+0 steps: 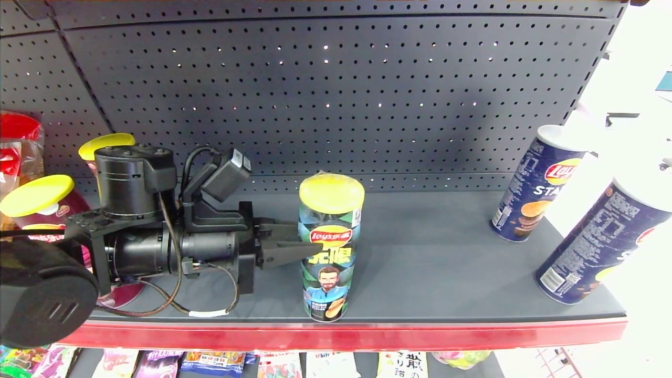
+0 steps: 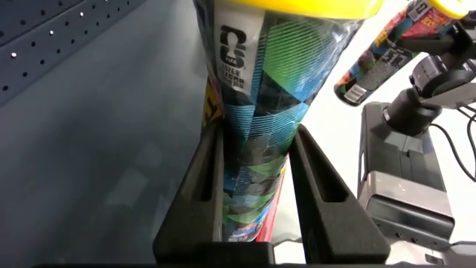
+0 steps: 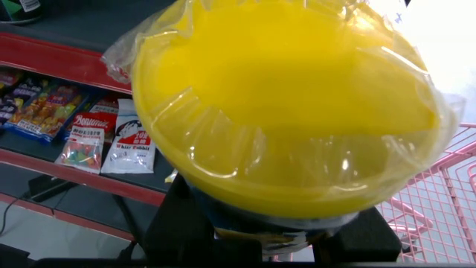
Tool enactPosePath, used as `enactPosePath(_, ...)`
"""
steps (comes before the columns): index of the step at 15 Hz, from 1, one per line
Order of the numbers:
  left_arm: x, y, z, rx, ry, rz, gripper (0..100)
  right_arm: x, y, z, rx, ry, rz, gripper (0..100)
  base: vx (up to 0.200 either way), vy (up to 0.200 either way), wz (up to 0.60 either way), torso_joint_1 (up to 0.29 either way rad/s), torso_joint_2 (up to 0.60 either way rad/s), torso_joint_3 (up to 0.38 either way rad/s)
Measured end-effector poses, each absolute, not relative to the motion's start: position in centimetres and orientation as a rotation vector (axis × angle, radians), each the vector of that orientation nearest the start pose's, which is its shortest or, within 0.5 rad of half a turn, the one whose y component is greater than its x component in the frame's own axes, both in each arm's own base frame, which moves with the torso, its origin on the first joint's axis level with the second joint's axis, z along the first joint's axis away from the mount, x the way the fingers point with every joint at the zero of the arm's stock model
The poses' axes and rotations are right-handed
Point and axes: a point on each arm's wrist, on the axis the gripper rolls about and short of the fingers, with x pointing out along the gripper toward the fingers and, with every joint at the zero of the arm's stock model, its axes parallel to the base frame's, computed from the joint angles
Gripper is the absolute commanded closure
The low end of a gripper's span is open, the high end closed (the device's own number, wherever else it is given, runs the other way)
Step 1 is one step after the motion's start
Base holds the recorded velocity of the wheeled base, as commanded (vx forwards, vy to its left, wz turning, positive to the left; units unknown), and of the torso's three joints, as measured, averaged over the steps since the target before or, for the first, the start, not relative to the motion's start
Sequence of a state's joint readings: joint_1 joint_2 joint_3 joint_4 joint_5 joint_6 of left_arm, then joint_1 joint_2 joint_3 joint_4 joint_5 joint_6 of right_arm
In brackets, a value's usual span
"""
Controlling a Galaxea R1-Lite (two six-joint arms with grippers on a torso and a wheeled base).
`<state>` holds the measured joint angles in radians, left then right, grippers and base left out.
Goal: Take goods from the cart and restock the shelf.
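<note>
A green chips can (image 1: 329, 247) with a yellow lid stands upright near the front edge of the grey shelf (image 1: 430, 262). My left gripper (image 1: 302, 241) comes at it from the left and is shut on the can's middle. In the left wrist view the can (image 2: 260, 141) sits between both fingers (image 2: 204, 186), touching each. My right gripper (image 3: 268, 238) is shut on a second can, whose yellow plastic-wrapped lid (image 3: 290, 104) faces the camera. That second can (image 2: 379, 52) also appears farther off in the left wrist view, off the shelf.
Two dark blue cans (image 1: 535, 184) (image 1: 598, 247) lean at the shelf's right end. Yellow-lidded cans (image 1: 42, 205) and red bags stand at the left behind my arm. Snack packets (image 3: 97, 126) fill the lower shelf. A pink wire cart (image 3: 439, 216) is beside it.
</note>
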<state>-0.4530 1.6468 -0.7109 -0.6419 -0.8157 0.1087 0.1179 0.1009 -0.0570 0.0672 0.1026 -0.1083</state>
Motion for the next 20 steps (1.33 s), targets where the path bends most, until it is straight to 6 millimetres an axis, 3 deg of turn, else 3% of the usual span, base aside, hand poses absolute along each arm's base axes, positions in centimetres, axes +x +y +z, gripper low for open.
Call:
enactPosePath(17, 23.2, -12.6, 17.2, 0.028, 0.252, -1.3, 100, -1.9, 0.0, 8.7, -0.11, 0.097, 0.226, 100, 0.0, 0.0, 0.0, 0.0, 0.0, 0.0)
enactPosePath(18, 23.2, -12.6, 17.2, 0.031, 0.249, -1.303, 0, -1.9, 0.0, 8.7, -0.11, 0.097, 0.226, 100, 0.0, 0.0, 0.0, 0.0, 0.0, 0.0)
enactPosePath(20, 23.2, -12.6, 17.2, 0.036, 0.248, -1.304, 0, -1.9, 0.0, 8.7, -0.11, 0.097, 0.226, 100, 0.0, 0.0, 0.0, 0.0, 0.0, 0.0)
